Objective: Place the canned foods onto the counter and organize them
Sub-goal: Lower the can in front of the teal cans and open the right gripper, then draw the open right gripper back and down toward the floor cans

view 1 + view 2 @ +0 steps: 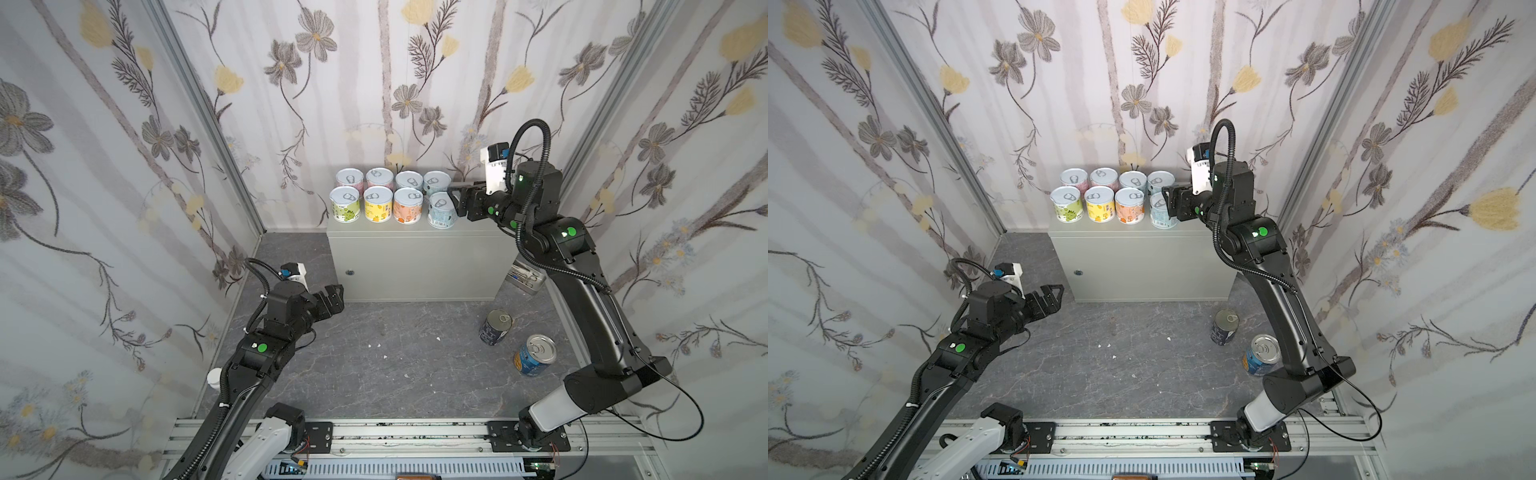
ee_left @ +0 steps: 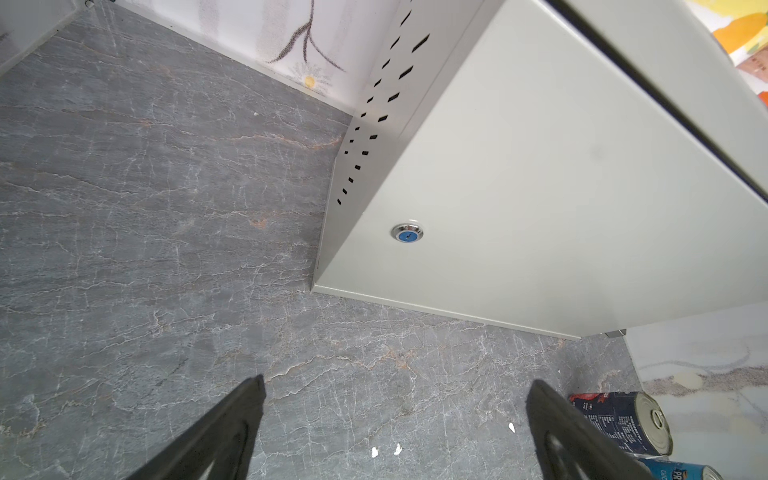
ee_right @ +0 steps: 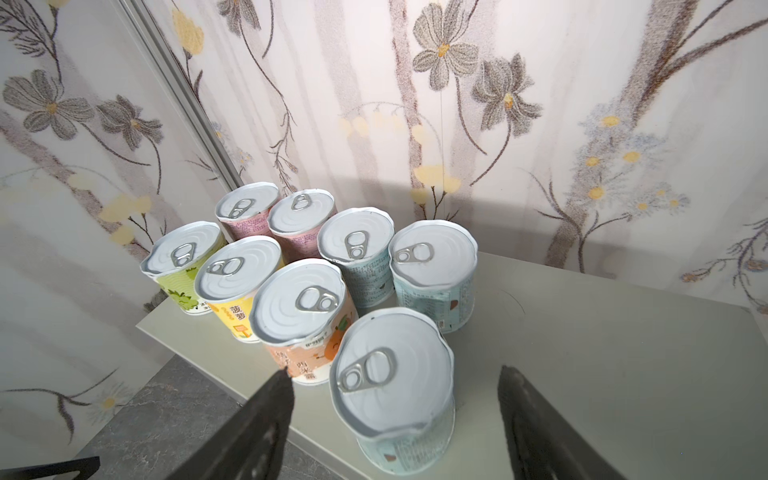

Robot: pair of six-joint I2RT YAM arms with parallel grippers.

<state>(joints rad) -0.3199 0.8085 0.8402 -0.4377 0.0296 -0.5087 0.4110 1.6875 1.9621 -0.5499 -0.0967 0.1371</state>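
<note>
I see eight short cans (image 1: pixel 408 203), round, with ringed silver pull-tab lids and pastel labels. They stand in two rows of four on the counter (image 1: pixel 415 262), a smooth, pale grey-green metal box with a round lock on its front. The pale blue can (image 1: pixel 440 212) closes the front row at the right end. My right gripper (image 1: pixel 454 198) comes in level from the right, and the wrist view shows that can between its black fingers (image 3: pixel 266 415). The jaws stand apart with a gap on each side, so nothing is gripped. My left gripper (image 2: pixel 397 382) is spread wide and empty over the dark marbled floor (image 1: pixel 374 353), near the counter's front left corner. A dark navy can (image 1: pixel 495 327) and a taller blue can (image 1: pixel 535 355) stand on the floor beside the right arm, lids up.
</note>
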